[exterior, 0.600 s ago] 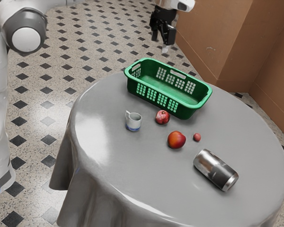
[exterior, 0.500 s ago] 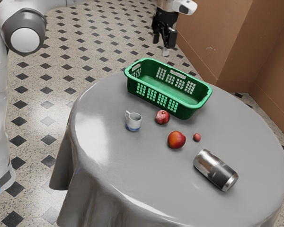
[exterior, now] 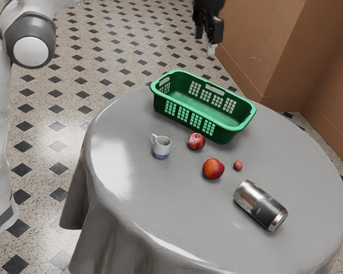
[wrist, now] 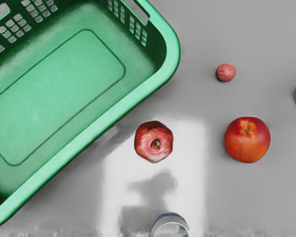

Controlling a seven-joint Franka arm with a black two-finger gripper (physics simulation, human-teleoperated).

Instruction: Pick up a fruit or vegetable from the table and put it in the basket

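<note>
Exterior view: one white and grey robot arm [exterior: 0,108] stands along the left edge of the frame. One black two-finger gripper [exterior: 210,43] hangs at the upper centre, in the air and well apart from the fruits. Whether it is open or closed, and whether it has hold of anything, cannot be told from these views.

A single round table under a smooth grey cloth [exterior: 160,200] occupies the centre and lower right. On it, above the middle of the frame, sits one green plastic basket [exterior: 223,135], rectangular, with pierced sides and handle slots.

Three fruits, the candidates for the task, lie on the cloth outside the basket. The first, a mottled red pomegranate [exterior: 196,141], lies at the centre, just beside the basket's near side. The second, a smooth orange-red fruit, probably a nectarine [exterior: 213,169], lies a little lower and to the right. The third, a small, round, pinkish-red fruit [exterior: 238,165], lies near it, farther right.

One small white cup with a blue base [exterior: 161,146] stands upright left of the pomegranate. One silver and dark metal can [exterior: 260,205] rests on its side at the lower right.

Wrist view: the basket and all three fruits appear from above, the pomegranate between the basket and the nectarine, with its crown facing the camera.
</note>
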